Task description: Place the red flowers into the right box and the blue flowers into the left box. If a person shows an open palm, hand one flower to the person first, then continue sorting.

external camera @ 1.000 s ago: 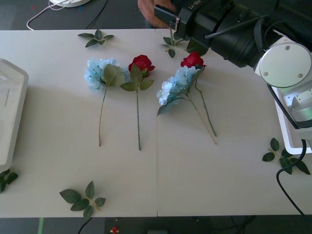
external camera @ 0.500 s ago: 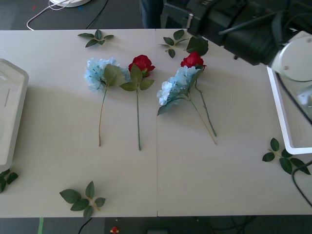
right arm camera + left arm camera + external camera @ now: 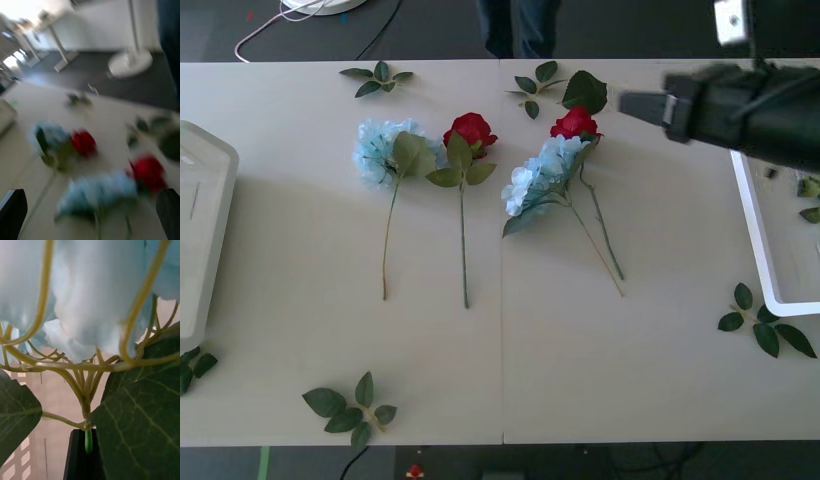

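Two blue flowers [image 3: 385,150] [image 3: 535,180] and two red flowers [image 3: 471,130] [image 3: 576,123] lie in a row across the far half of the table. The right blue one leans against the right red one. My right gripper [image 3: 627,103] hovers to the right of the right red flower, pointing left. In its wrist view its black fingers [image 3: 13,210] stand open with nothing between them, over the same red flowers [image 3: 83,142] and blue flowers [image 3: 101,189]. My left gripper [image 3: 88,453] is shut on the green stem of a further blue flower [image 3: 97,296]. The left box [image 3: 200,230] and right box [image 3: 750,230] sit at the table's ends.
Loose green leaf sprigs lie at the far edge [image 3: 377,78] [image 3: 535,85], near the front [image 3: 350,408] and beside the right box [image 3: 765,325]. A person's legs [image 3: 520,25] in dark blue trousers stand beyond the table. A few leaves [image 3: 810,200] lie inside the right box.
My right arm has swung back to the right, away from the far table edge. The person's hand that was by its gripper has gone from view. The flowers on the table have not moved.
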{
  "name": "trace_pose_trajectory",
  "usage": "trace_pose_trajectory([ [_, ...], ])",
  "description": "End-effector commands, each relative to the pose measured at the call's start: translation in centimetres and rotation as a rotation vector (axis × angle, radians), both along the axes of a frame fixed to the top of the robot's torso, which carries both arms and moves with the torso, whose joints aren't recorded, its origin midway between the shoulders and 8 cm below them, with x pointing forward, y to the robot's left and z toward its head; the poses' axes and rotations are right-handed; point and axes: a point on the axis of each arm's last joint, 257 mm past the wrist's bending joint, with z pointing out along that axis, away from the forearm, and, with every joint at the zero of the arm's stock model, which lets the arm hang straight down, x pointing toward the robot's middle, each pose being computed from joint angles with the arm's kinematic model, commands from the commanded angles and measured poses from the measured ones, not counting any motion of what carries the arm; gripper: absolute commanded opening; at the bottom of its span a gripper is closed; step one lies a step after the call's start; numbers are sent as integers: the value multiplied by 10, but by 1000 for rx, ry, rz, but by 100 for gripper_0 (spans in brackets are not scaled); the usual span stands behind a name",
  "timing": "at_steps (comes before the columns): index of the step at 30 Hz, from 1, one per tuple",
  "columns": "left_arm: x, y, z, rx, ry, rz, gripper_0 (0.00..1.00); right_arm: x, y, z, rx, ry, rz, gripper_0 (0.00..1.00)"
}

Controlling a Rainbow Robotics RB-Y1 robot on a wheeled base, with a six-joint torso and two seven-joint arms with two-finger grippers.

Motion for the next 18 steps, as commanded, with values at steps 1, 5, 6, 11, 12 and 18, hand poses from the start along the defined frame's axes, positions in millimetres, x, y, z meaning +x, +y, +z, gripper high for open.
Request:
trace_pose_trajectory([
  [1,8,13,-11,36,-26,17,0,1,-45,-22,-84,140,-133,100],
  [5,6,23,-26,33,-35,46,0,3,-67,-48,-132,245,-234,100],
  [6,7,26,-31,40,-41,46,0,4,-71,-56,-157,270,-259,100],
  [11,12,32,-45,52,-89,51,0,11,-70,-80,-228,309,-332,100],
  [12,12,32,-45,52,-89,51,0,11,-70,-80,-228,309,-332,100],
  [18,15,28,-46,49,-101,42,0,42,-48,-108,-258,312,-404,100],
])
